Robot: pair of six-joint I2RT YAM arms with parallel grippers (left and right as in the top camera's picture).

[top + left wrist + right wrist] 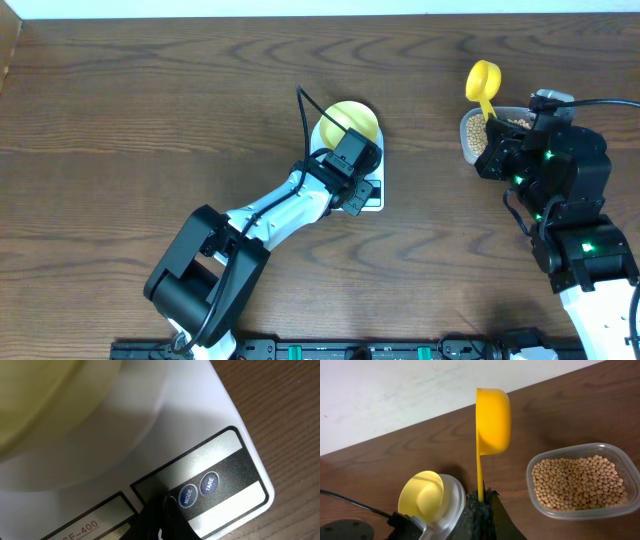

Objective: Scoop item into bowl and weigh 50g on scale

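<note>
The pale yellow bowl (350, 122) stands empty on the white scale (368, 196) at mid-table; both also show in the right wrist view, bowl (422, 495) and scale (452, 505). My left gripper (352, 188) is shut and empty, its tip pressed down beside the MODE button (186, 495) on the scale's panel (225, 460). My right gripper (481, 502) is shut on the handle of a bright yellow scoop (492, 420), held on its side and empty above the table. The beans (577, 482) fill a clear tub (478, 135) at the right.
The left arm (270, 215) stretches from the front edge to the scale. The right arm (560, 190) covers part of the tub. A white wall (395, 390) borders the table's far edge.
</note>
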